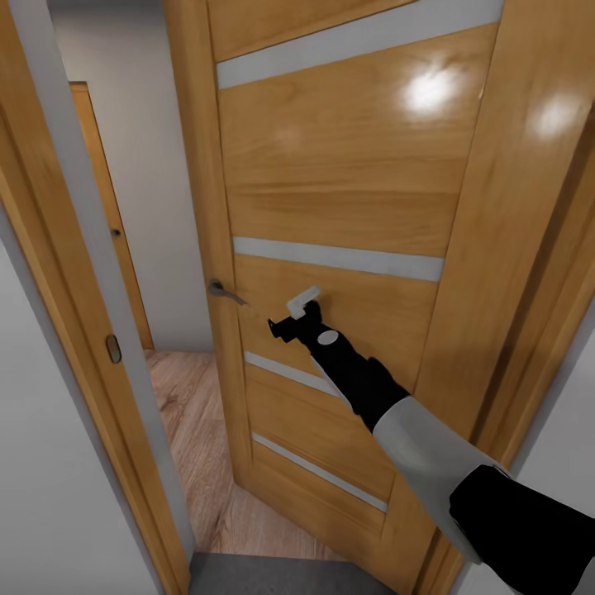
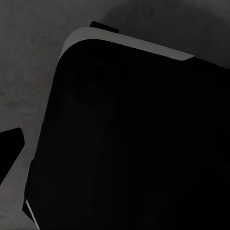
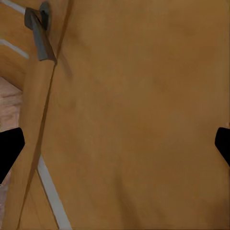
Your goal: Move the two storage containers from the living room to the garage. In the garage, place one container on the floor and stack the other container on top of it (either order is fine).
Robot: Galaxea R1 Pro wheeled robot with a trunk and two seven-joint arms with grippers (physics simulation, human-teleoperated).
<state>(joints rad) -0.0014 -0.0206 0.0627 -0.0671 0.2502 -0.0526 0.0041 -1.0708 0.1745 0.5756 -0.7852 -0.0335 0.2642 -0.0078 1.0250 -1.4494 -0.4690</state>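
The two storage containers are out of view. My right gripper [image 1: 291,316] is raised in front of a honey-brown wooden door [image 1: 347,190], just right of its grey lever handle [image 1: 223,291]. The gripper is open and holds nothing. In the right wrist view its dark fingertips [image 3: 9,148] sit far apart at the picture's edges, with the door panel [image 3: 134,120] close ahead and the handle [image 3: 40,36] off to one side. In the left wrist view my left gripper [image 2: 115,148] hangs over dark grey floor [image 2: 28,57], above a black rounded body [image 2: 134,143]. One fingertip [image 2: 9,148] shows.
The door stands partly ajar, leaving a narrow gap between its handle edge and the wooden frame [image 1: 91,330] on the left. Pale wood-plank flooring [image 1: 198,430] runs beyond the gap toward a white wall and another wooden door [image 1: 103,207]. A strip of grey floor [image 1: 273,578] lies at the threshold.
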